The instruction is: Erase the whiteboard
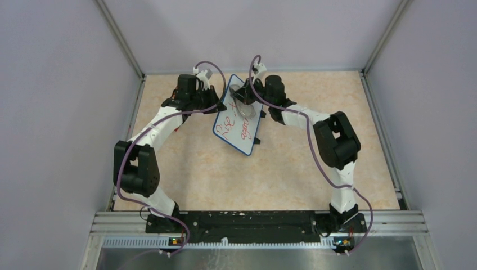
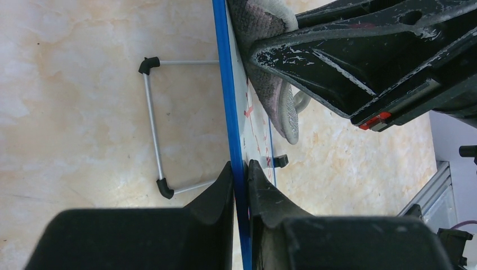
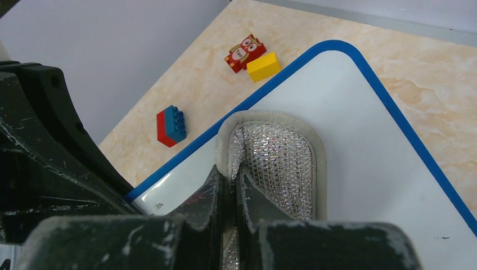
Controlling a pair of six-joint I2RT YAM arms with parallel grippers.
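Whiteboard [image 1: 235,130] at the far middle of the table [image 1: 292,174], set at a slant between the two arms; blue frame, rounded corners, red writing [image 1: 228,122] across the near half of its face; far half plain white in the right wrist view. Behind it, a thin wire stand [image 2: 151,121] with black corner feet, resting on the table; hard to tell from above how steeply the board leans.

At the board's left edge, the left gripper [image 2: 241,179], closed down on the blue frame, one finger against each face, barely any gap between them.

On the white face, the right gripper [image 3: 229,188], pinched almost fully together on a grey mesh cloth [image 3: 278,149] with a pale hem; cloth spread flat against the board toward its far end, reaching close to the frame on one side.

Off to the side, on the table near the back corner: a red-and-blue block [image 3: 171,125] lying apart from the board; a yellow block [image 3: 263,66] just beside the frame, touching a red owl block [image 3: 244,52].
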